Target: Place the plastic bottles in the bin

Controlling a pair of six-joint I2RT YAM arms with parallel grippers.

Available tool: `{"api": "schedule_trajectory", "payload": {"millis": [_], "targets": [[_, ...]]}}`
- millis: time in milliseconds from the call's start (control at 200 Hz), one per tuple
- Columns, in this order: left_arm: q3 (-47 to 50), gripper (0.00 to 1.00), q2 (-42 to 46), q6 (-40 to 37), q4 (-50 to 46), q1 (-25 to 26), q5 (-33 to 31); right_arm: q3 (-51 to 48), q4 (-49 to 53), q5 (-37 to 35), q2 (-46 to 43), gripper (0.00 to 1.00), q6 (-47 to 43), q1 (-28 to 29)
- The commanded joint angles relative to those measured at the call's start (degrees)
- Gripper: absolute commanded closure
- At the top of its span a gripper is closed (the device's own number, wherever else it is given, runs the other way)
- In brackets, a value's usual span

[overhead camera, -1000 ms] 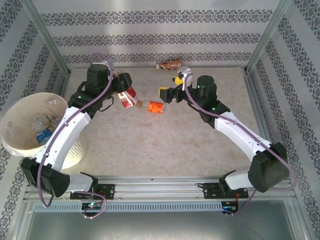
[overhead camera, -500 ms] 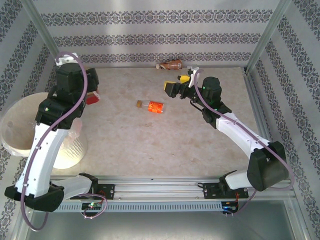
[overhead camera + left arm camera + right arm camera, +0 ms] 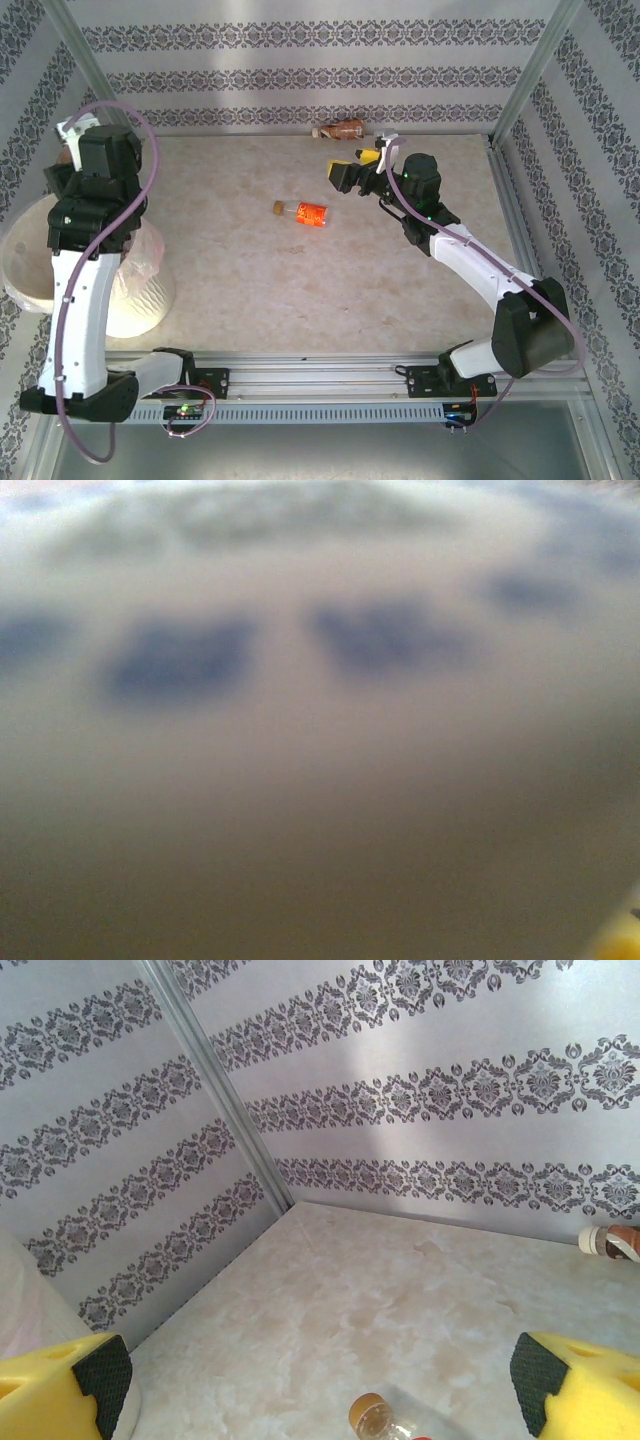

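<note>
The left arm [image 3: 95, 200] is hanging over the bin [image 3: 148, 300] at the left. The left pincer is clamping something. The right pincer [image 3: 352, 166] is hovering wide apart above the bench [image 3: 300, 290], near an orange-labelled bottle [image 3: 311, 213] lying mid-bench. A brown bottle [image 3: 342, 128] is lying by the far wall.

Marbled table [image 3: 300, 290] bears orange-labelled bottle [image 3: 305, 212] centrally; brown bottle [image 3: 343, 129] at far edge; bin [image 3: 140, 300] at left.

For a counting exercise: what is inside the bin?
The bin shows cream inner wall at its left; the left arm covers the rest, hiding any bottles.
</note>
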State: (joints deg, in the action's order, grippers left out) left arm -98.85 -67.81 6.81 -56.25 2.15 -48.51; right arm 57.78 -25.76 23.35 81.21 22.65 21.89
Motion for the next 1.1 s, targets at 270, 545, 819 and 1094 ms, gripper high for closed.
{"api": "schedule_trajectory", "payload": {"millis": [270, 545, 819, 1094], "targets": [[2.78, 0.42, -1.39, -0.65, -7.58, -20.57, 7.54, 3.16, -1.14, 1.03, 2.25, 0.02, 0.45, 0.16], [7.31, 0.41, -2.6, -0.12, -8.68, -30.25, 11.24, 4.63, 0.9, 1.54, 3.06, 0.02, 0.46, 0.42], [8.61, 0.4, -5.18, 1.9, -9.16, -31.68, 16.97, 4.78, 1.24, 1.5, 3.37, 0.02, 0.19, 1.04], [6.94, 0.28, -7.95, 2.67, -10.98, -32.23, 11.97, 5.36, 1.94, 1.6, 4.27, 0.02, -0.95, 1.58]]}}
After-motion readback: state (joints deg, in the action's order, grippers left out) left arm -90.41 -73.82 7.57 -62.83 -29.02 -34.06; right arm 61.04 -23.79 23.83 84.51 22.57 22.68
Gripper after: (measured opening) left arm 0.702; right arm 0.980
